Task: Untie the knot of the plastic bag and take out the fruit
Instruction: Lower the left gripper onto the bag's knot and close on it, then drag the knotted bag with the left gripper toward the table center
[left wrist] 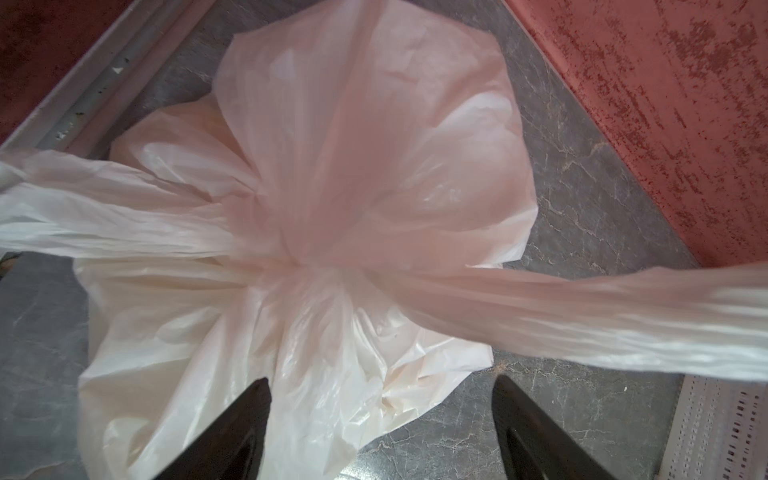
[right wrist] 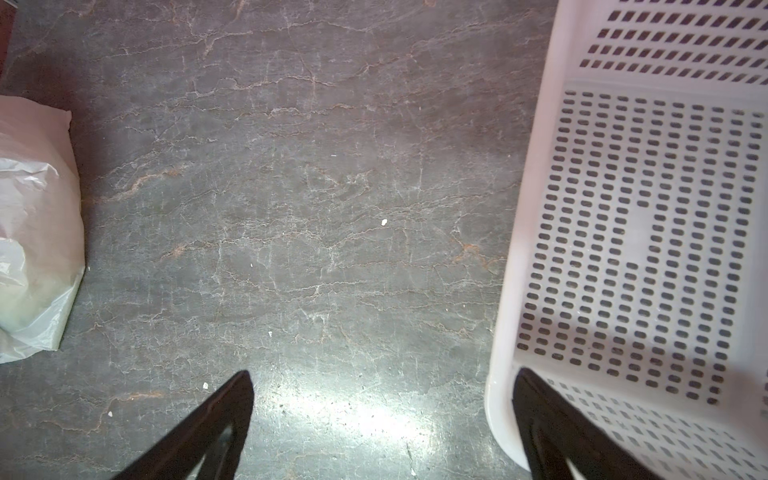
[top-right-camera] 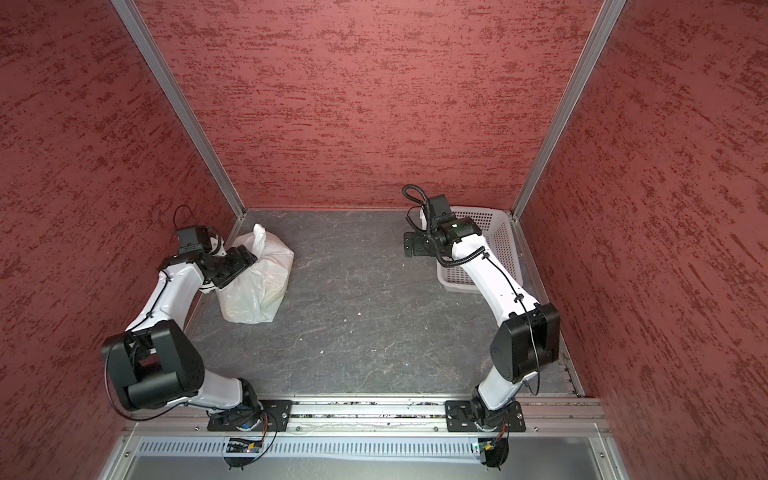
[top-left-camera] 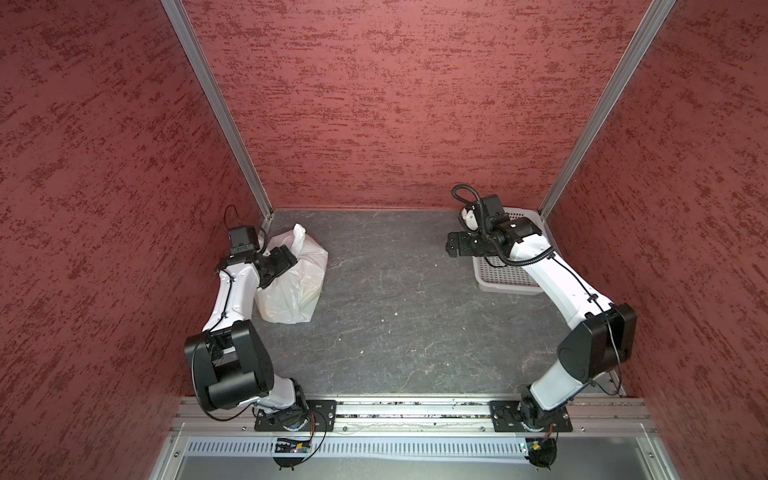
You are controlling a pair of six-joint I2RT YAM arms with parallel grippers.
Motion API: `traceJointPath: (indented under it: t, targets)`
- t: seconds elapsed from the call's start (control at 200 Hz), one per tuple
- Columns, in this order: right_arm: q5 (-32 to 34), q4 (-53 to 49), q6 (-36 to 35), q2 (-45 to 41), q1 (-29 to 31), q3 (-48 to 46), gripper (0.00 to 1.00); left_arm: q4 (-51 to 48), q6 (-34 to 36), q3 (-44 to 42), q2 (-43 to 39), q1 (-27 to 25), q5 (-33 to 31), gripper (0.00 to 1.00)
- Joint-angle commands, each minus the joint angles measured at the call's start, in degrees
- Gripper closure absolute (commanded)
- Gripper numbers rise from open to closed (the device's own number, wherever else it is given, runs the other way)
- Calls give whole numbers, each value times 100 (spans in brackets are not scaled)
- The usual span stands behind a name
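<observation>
Knot (left wrist: 299, 249) isn't undone yet, so zero progress really: plastic bag (top-left-camera: 295, 278) sits tied in the far-left corner, fruit unseen, inside I guess. Left gripper (left wrist: 381, 380) hovers spread above it, holding nothing; right gripper (right wrist: 383, 374) gapes empty beside the basket (right wrist: 519, 249).

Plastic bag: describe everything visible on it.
The plastic bag is thin, crinkly, translucent white, bulging, contents too veiled to identify. It sits on the dark table near the far left corner. Its knot is tied, two handle ends splaying sideways. The left gripper hovers over it, fingers apart; contact unclear.
</observation>
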Motion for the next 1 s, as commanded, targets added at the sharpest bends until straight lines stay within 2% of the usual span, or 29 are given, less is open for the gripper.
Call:
traceJointPath:
  t: [0.0, 0.205, 0.551, 0.756, 0.992]
  targets:
    - [-14, 1, 65, -116, 40, 30, 2, 88, 387, 1, 253, -20, 106, 23]
    - [-18, 118, 65, -176, 40, -189, 1, 173, 567, -158, 465, -120, -159, 43]
    - [35, 304, 38, -236, 21, -489, 2, 161, 665, -110, 619, -582, -389, 100]
    - [-27, 526, 39, -350, -139, -768, 2, 97, 679, 199, 775, -1371, -319, 100]
    - [-149, 642, -31, -685, -582, -1175, 2, 28, 465, 825, 1076, -2771, -15, 100]
